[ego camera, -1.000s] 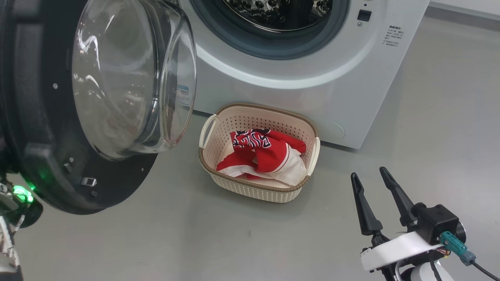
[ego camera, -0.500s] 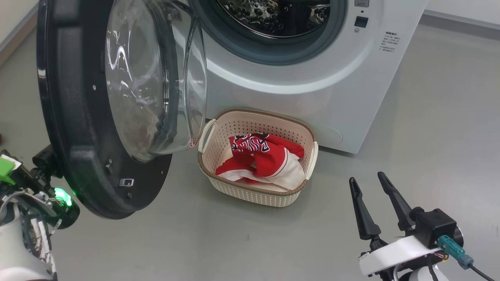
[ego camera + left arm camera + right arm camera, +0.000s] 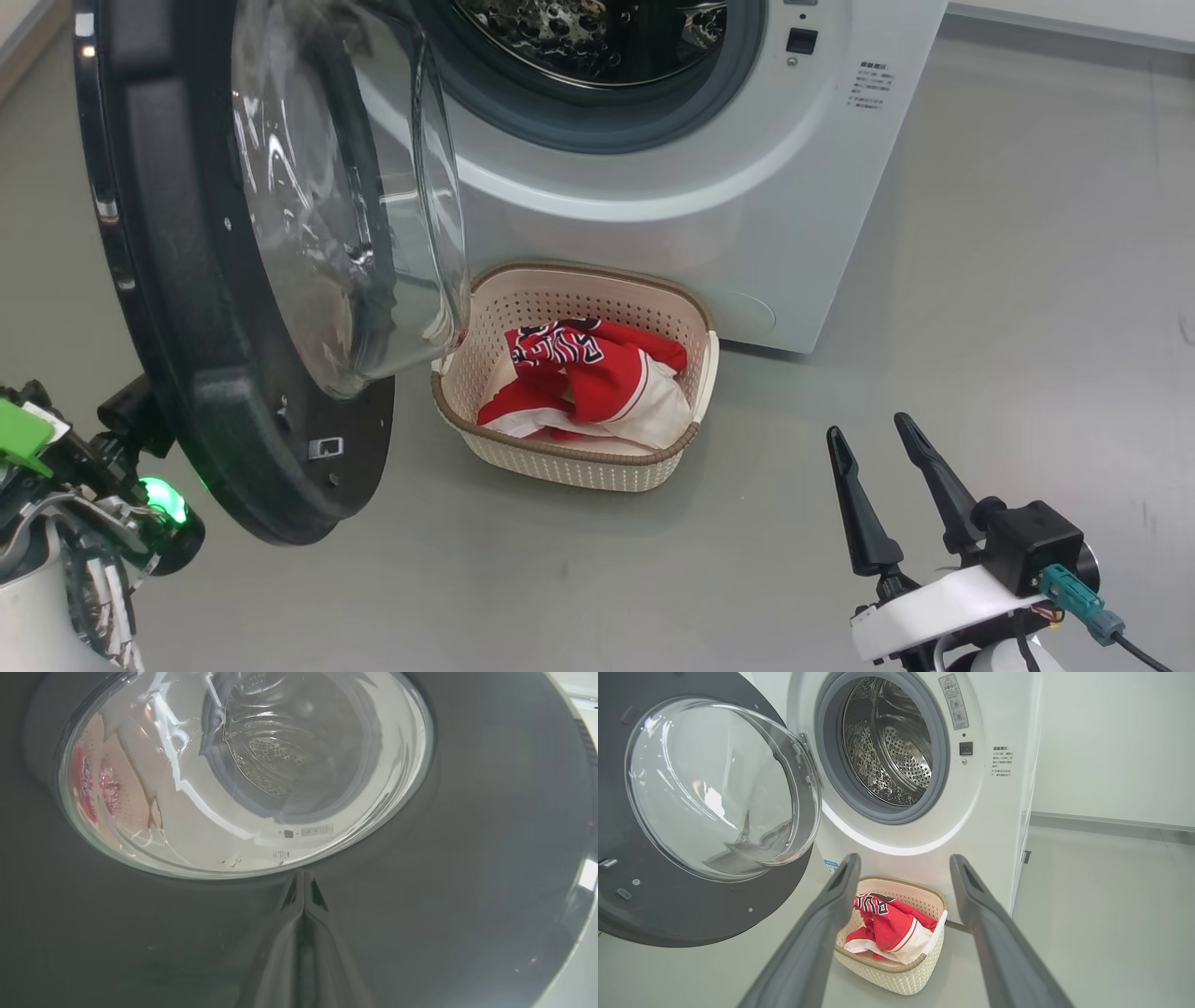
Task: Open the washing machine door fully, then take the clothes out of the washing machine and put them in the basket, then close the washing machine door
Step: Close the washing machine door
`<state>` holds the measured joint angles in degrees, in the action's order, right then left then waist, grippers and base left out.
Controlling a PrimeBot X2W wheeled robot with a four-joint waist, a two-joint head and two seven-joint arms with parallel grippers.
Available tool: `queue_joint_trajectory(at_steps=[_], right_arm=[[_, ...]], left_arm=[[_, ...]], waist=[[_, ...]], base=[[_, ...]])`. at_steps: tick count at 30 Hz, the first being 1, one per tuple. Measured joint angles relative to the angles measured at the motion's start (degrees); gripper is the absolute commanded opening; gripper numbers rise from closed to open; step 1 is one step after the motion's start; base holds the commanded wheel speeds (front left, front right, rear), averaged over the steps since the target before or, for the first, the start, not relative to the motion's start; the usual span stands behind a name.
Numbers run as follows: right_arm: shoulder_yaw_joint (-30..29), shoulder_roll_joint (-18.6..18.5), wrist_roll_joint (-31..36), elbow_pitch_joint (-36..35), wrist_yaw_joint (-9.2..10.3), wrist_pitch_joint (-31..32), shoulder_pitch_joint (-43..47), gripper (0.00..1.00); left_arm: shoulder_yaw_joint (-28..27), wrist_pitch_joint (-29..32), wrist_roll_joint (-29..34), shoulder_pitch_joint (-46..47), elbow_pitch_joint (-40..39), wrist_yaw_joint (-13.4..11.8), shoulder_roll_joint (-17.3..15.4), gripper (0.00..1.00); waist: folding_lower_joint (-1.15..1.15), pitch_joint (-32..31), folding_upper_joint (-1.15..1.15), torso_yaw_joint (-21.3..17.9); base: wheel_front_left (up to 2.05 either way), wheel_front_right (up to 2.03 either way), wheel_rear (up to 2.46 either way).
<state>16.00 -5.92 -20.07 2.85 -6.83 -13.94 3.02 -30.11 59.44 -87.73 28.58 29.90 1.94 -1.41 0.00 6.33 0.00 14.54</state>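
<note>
Washing machine door [image 3: 177,308] has swung slightly nearer the washing machine [image 3: 653,233]. Head view: clothes [image 3: 579,383] lie in the basket [image 3: 579,467] at the machine's foot; right gripper [image 3: 866,427] spread wide, empty. Left wrist view: left gripper [image 3: 302,919] fingers pressed together, tips against the door's black rim. Right wrist view: door stands part open.

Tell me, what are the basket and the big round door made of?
The basket looks like matte cream plastic: moulded rows of little holes, with a brown woven-look rim. The washing machine door has a black rim, probably plastic, and a clear bowl, likely glass: you see through it and it throws bright reflections.
</note>
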Motion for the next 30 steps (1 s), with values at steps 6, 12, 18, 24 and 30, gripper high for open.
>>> queue_joint_trajectory(at_steps=[6, 12, 18, 24, 30], right_arm=[[-0.2, 0.0, 0.0, 0.0, 0.00, 0.0, 0.0, 1.00], [-0.6, 0.0, -0.1, 0.0, 0.47, 0.0, 0.0, 1.00], [0.0, 0.1, -0.1, 0.0, 0.45, 0.0, 0.0, 1.00], [0.4, 0.1, -0.1, 0.1, 0.44, 0.0, 0.0, 1.00], [0.5, 0.2, -0.1, 0.1, 0.44, 0.0, 0.0, 1.00]], left_arm=[[1.9, 0.8, -0.9, -1.7, -2.4, -0.9, 0.1, 0.00], [5.2, 1.5, -4.4, -2.7, -3.4, -2.5, 0.1, 0.00], [8.3, 1.4, -8.4, -3.7, -3.5, -3.2, 0.0, 0.00], [12.2, -1.1, -12.9, -4.0, -3.4, -3.7, 0.1, 0.00], [15.1, -5.3, -18.0, -5.5, -2.7, -3.9, -0.1, 0.00]], waist=[[0.00, -0.2, 0.00, -1.6], [0.00, -0.3, 0.00, -2.5], [0.00, -0.2, 0.00, -3.4], [0.00, 0.0, 0.00, -5.0], [0.00, 0.2, 0.00, -7.5]], base=[[0.00, 0.00, 0.00], [0.00, 0.00, 0.00], [0.00, 0.00, 0.00], [0.00, 0.00, 0.00], [0.00, 0.00, 0.00]])
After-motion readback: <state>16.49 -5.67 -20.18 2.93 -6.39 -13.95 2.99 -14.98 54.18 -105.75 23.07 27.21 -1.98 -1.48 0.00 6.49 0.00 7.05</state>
